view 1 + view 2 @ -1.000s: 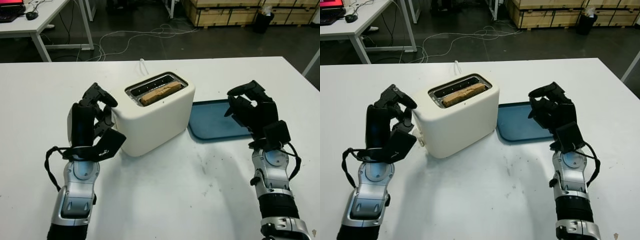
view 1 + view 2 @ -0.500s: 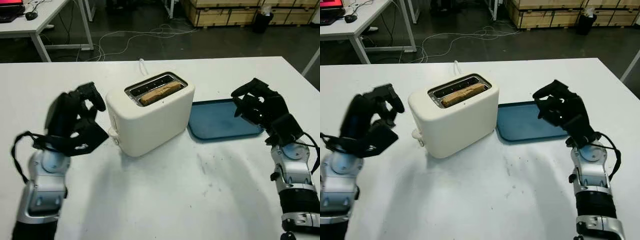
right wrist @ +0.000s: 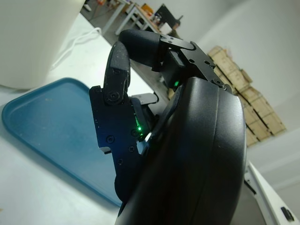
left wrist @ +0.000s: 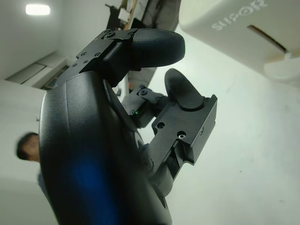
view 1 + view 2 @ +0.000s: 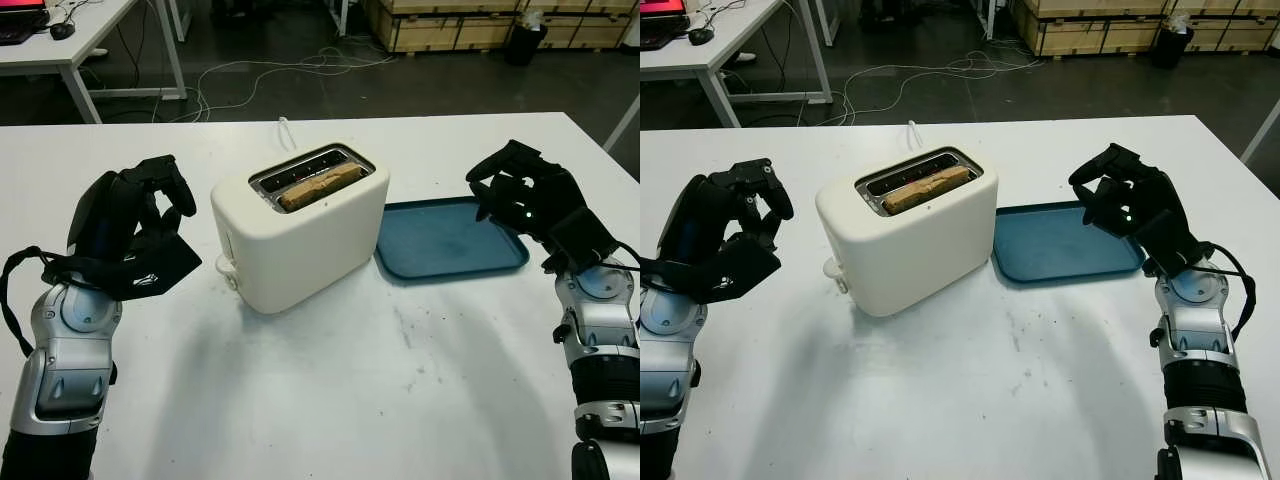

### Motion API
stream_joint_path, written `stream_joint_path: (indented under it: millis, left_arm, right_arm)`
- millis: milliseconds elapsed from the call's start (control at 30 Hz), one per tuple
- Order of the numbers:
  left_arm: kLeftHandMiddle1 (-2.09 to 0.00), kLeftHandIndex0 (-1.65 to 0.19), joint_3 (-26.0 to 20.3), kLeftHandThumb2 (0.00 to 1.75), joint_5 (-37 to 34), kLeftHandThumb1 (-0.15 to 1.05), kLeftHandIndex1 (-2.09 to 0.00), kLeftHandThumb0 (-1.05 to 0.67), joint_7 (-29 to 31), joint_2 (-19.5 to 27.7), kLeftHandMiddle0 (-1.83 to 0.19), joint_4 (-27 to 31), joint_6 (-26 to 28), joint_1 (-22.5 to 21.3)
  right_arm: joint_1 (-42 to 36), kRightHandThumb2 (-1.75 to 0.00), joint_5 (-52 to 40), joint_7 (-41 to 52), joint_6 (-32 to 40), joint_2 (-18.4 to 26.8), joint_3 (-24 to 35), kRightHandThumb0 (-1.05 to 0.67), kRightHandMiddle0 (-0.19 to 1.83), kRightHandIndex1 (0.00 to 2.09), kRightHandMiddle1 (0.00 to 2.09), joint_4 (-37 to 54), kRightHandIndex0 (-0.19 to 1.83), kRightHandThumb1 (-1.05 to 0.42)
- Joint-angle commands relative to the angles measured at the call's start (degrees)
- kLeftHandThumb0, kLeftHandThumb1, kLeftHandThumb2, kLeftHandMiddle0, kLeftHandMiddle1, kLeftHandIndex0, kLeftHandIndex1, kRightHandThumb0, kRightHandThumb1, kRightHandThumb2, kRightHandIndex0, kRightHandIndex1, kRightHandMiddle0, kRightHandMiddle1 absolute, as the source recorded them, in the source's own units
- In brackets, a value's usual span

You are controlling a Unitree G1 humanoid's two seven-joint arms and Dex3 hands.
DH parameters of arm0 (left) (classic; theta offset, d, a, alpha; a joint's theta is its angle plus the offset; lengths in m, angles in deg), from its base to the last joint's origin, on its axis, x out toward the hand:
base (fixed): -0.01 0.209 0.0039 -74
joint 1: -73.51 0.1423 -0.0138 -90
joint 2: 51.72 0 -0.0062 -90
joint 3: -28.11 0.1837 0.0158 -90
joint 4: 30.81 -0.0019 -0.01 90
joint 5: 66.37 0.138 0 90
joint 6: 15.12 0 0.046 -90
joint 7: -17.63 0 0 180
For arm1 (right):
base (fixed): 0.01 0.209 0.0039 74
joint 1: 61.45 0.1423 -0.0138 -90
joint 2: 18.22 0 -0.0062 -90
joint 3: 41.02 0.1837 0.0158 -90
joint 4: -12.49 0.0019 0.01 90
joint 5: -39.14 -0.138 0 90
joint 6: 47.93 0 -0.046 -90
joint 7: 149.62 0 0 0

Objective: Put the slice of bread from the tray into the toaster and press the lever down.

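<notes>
— Black, curled and empty: the left hand [image 5: 130,235] hangs over the white bench [image 5: 330,400], well to the left of the toaster [image 5: 300,225], fingers bent in on nothing.

— And the bread?

— The slice of bread [image 5: 320,186] stands in the toaster's slot, its brown top edge showing above the rim. The blue tray [image 5: 450,242] just to the right of the toaster is bare.

— So what's left?

— Judging by how much crust shows, possibly the lever. The lever knob [image 5: 224,264] sits low on the toaster's end face, the side toward the left hand. I can't tell whether it is fully down.

— What could go wrong?

— If the left hand goes for that knob, a push that lands sideways instead of downward would probably shove the toaster along the bench toward the tray rather than latch it. Bent fingers could also slip off such a small knob.

— And the right side?

— The right hand [image 5: 1132,210] hovers above the far right part of the tray, fingers curled, holding nothing. The bread lies well to its left, past the tray; the left hand is nearer the lever.
</notes>
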Motion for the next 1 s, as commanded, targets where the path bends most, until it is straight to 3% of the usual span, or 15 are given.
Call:
stream_joint_path:
  millis: [0,967]
  left_arm:
    - [-1.75,-0.71,-0.25,1.03,0.21,0.55,-1.75,0.15,-0.04,1.15,-0.99,-0.67,-0.47,-0.9]
    - [-1.75,-0.71,0.31,0.99,1.24,0.57,-1.75,0.09,-0.15,2.21,-0.99,-1.39,0.47,-0.41]
  right_arm:
    - [1.11,-0.43,0.24,0.38,-1.51,0.58,-0.25,-0.15,0.51,1.75,1.65,-0.41,0.78,-0.92]
    - [1.1,-0.44,0.65,0.72,-2.26,0.7,-0.64,-0.16,0.44,1.75,1.69,-0.82,0.76,-0.92]
